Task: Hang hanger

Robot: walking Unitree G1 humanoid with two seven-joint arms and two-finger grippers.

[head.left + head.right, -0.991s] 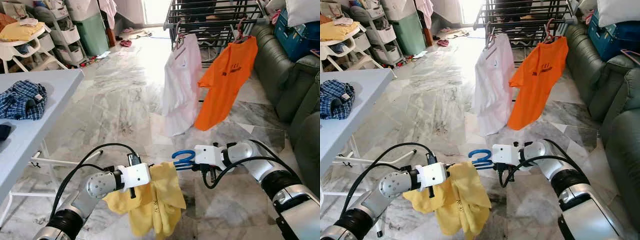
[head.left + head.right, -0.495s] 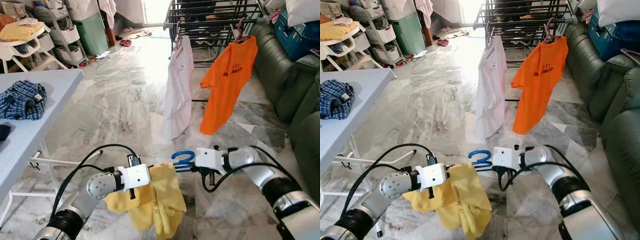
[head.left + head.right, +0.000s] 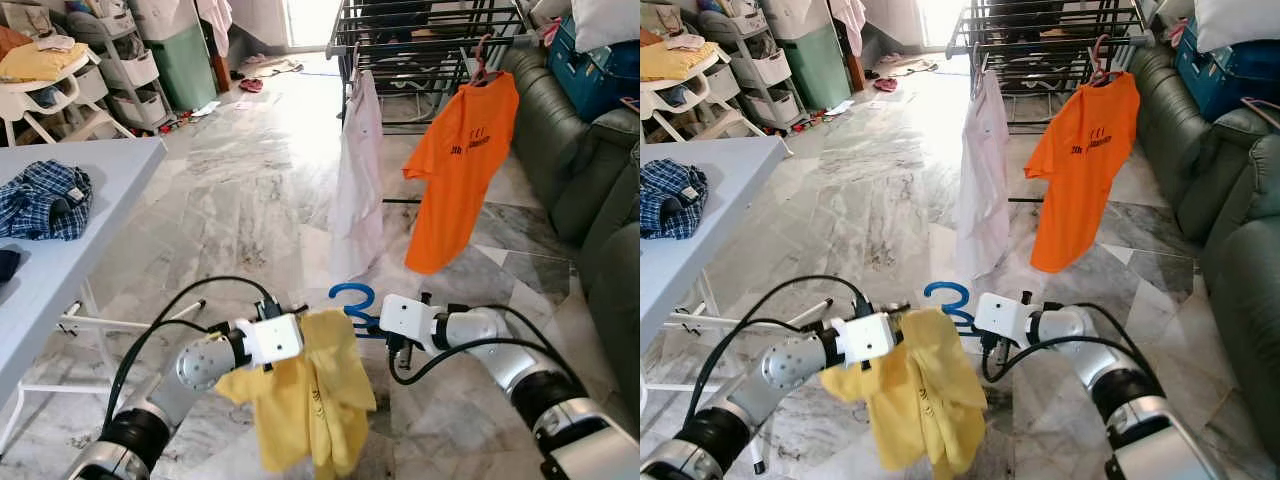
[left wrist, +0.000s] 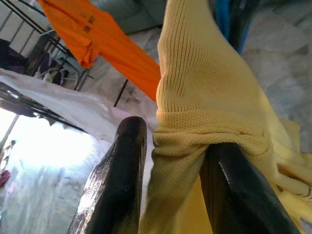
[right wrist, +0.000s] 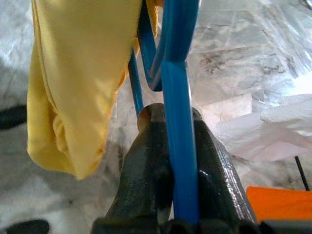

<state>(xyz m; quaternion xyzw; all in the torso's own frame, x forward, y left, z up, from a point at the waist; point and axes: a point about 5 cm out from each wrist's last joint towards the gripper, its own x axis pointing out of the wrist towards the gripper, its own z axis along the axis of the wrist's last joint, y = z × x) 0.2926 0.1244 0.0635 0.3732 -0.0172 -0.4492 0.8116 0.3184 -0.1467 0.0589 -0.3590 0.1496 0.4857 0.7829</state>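
Note:
A blue plastic hanger [image 3: 352, 300] carries a yellow knit garment [image 3: 315, 395] in front of me, low over the marble floor. My right gripper [image 5: 173, 161] is shut on the blue hanger [image 5: 178, 122] just below its hook. My left gripper [image 4: 170, 161] is open around a fold of the yellow garment [image 4: 195, 97] at its shoulder. Ahead stands a black drying rack [image 3: 430, 40] with a white shirt [image 3: 358, 175] and an orange T-shirt [image 3: 460, 170] on hangers.
A light blue table [image 3: 70, 230] with a plaid shirt [image 3: 40, 200] is on my left. A dark green sofa [image 3: 590, 170] runs along the right. Shelves and bins [image 3: 150, 60] stand at the back left. Open marble floor [image 3: 230, 190] lies between me and the rack.
Both grippers have shifted slightly. The white shirt on the rack has swung to a narrower, edge-on pose.

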